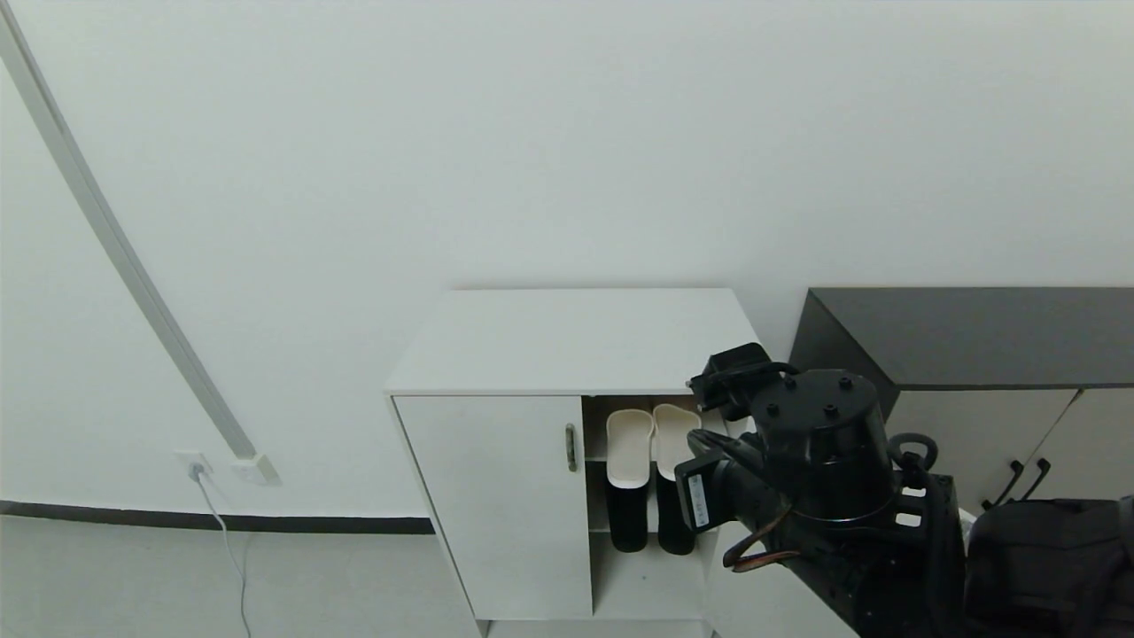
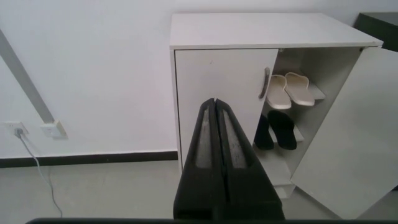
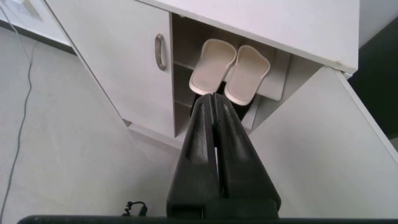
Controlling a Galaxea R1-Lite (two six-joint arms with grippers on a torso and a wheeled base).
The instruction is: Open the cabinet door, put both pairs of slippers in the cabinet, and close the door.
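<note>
The white cabinet (image 1: pixel 567 341) stands against the wall with its left door (image 1: pixel 500 496) closed and its right door (image 2: pixel 348 134) swung open. A pair of white slippers (image 1: pixel 651 439) lies on the upper shelf, and a pair of black slippers (image 1: pixel 651 518) rests on the shelf below. My right gripper (image 3: pixel 214 98) is shut on nothing and hovers in front of the open compartment, just outside the white slippers (image 3: pixel 230 65). My left gripper (image 2: pixel 215 102) is shut and empty, farther back, facing the closed left door (image 2: pixel 221 81).
A dark grey cabinet (image 1: pixel 974 337) stands right of the white one. On the wall at left, a slanted cable duct (image 1: pixel 115 239) ends near a socket (image 1: pixel 195 462) with a cable trailing to the floor. Bare floor (image 1: pixel 221 576) lies left of the cabinet.
</note>
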